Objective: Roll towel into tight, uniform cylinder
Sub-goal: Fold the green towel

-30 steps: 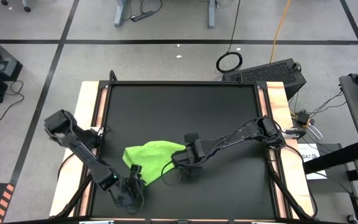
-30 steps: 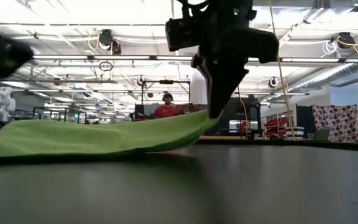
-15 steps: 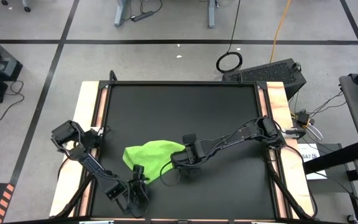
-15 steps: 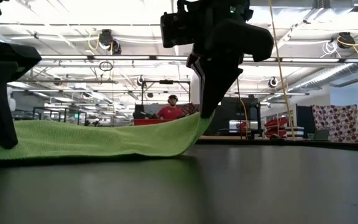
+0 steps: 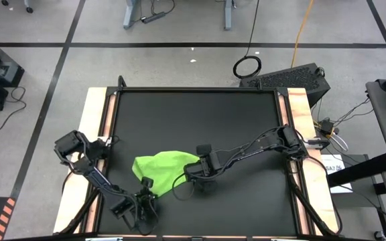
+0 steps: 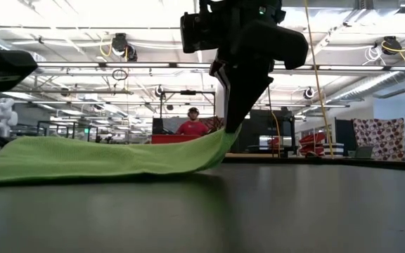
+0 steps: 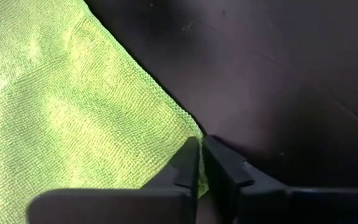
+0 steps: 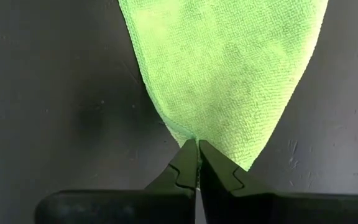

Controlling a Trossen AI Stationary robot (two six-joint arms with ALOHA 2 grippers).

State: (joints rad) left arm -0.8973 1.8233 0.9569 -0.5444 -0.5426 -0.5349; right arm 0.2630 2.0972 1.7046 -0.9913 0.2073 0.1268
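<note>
Spanning the frame in the high view, the black table [image 5: 193, 127] carries one working item: the towel [image 5: 163, 169], lying near the front edge, left of centre, still a loose flat-ish sheet with no roll started. No cylinder exists yet.

Right arm reaches in from the right side; the right gripper [image 5: 187, 173] sits at the towel's right end, its fingers pressed together on a pinch of cloth. Right wrist view confirms: the green fabric narrows to a point that runs in between the closed tips [image 8: 197, 152]. Low view shows that end lifted off the table, the cloth sloping down from it toward the left.

Left arm comes from the front-left corner; the left gripper [image 5: 145, 189] is at the towel's near-left corner. Change noted: a second ago its fingers stood wide apart beside the cloth; now they have come together, and the left wrist view shows the towel's hemmed corner caught between the tips [image 7: 199, 163].

Judgement: both ends of the towel now appear held, one corner each. That sets up tensioning or spreading the sheet flat before any rolling. Task is early. Risk: the left pinch takes only the very corner edge, so it may slip when pulled.

A person [image 6: 190, 124] stands far off in the room behind.
</note>
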